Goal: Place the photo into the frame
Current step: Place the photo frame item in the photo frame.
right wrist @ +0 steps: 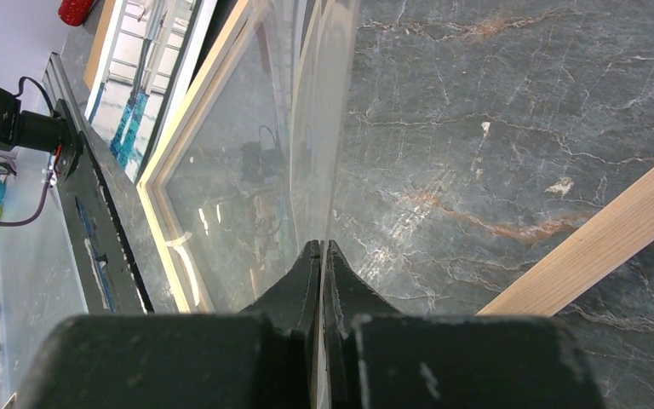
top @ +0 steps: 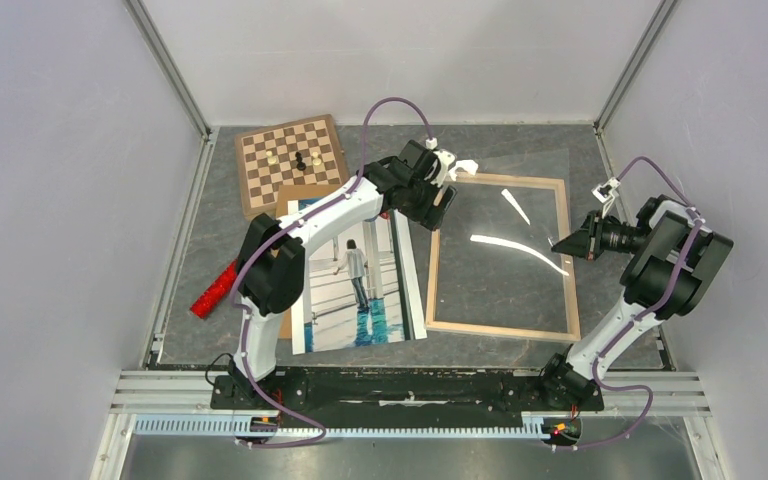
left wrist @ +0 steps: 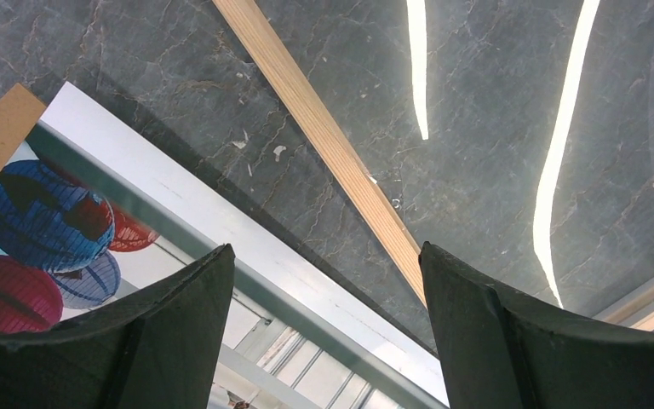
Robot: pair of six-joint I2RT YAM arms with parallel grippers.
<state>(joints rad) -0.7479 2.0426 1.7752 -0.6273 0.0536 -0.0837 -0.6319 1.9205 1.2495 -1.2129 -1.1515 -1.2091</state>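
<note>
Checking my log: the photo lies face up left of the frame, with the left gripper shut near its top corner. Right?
No: the left gripper is open, jaws wide apart, as the left wrist view shows. The photo does lie face up left of the frame.

A dark grey marbled stone-look counter (top: 520, 135) is enclosed by plain pale grey walls (top: 400, 50) at the back and both sides. Silver aluminium corner posts (top: 165, 65) are set where the walls meet, and silver aluminium rails (top: 150, 385) are laid along the near edge. Two bright streaks of light (top: 520, 247) are seen reflected over the counter's right half.
</note>
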